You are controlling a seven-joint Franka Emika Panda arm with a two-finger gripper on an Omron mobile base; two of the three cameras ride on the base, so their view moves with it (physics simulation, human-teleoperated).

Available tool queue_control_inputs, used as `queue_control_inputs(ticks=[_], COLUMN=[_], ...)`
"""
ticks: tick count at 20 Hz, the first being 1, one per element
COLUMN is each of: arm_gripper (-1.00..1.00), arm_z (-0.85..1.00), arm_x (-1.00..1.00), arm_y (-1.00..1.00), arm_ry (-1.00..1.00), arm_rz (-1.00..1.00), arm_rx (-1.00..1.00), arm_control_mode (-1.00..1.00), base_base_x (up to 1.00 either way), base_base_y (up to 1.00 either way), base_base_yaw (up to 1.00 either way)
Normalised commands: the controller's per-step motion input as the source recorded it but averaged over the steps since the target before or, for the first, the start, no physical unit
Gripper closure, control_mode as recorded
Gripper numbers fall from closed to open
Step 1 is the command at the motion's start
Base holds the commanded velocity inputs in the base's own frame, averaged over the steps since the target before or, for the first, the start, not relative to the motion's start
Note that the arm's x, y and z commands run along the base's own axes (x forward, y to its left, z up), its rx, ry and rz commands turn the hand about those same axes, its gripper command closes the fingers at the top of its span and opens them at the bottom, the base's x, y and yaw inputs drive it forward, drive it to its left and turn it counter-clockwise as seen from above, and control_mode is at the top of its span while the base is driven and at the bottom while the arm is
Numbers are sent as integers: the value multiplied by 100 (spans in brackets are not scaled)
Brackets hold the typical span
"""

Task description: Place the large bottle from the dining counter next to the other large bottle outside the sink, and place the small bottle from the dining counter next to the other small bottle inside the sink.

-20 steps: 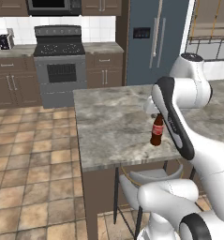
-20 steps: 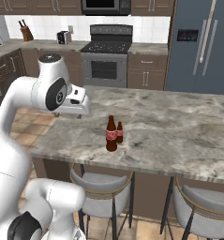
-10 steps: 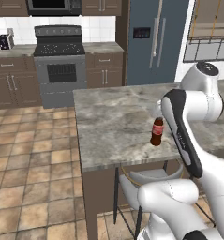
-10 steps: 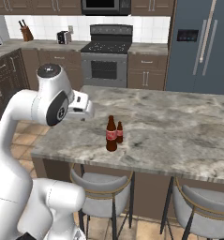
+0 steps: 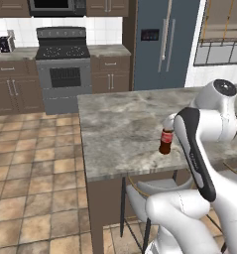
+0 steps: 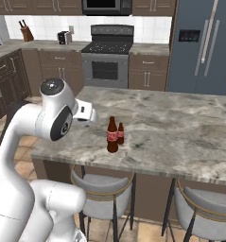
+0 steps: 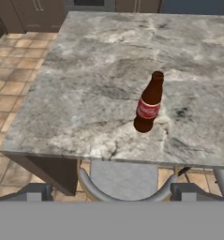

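Right base view: large bottle (image 6: 112,135) upright on dining counter (image 6: 180,132), small bottle (image 6: 120,133) touching or just behind it. Gripper (image 6: 88,115) spread wide, empty, left of both. Risks knocking the small one during the grab.

Steel stove (image 6: 108,56) beside grey fridge (image 6: 204,45); stools (image 6: 106,194) on tiled floor (image 5: 35,173).

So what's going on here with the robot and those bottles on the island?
The arm is over the dining counter, with its open gripper empty, off to the side of the two bottles. The large bottle and the small bottle stand upright close together near the counter's front edge, above a stool. Neither has been picked up yet.
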Motion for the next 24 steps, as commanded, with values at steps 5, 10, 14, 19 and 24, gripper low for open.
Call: queue_control_inputs(ticks=[5, 10, 14, 19, 24], arm_gripper=[-100, -100, -100, -100, -100], arm_z=[-20, -14, -11, -5, -2], arm_x=[0, 2, 10, 23, 31], arm_y=[-7, -12, -13, -15, -11], arm_ry=[0, 0, 0, 0, 0], arm_rz=[0, 0, 0, 0, -1], arm_rx=[0, 0, 0, 0, 0], arm_control_mode=[-100, -100, -100, -100, -100], base_base_x=[0, 0, 0, 0, 0], base_base_y=[0, 0, 0, 0, 0], base_base_yaw=[0, 0, 0, 0, 0])
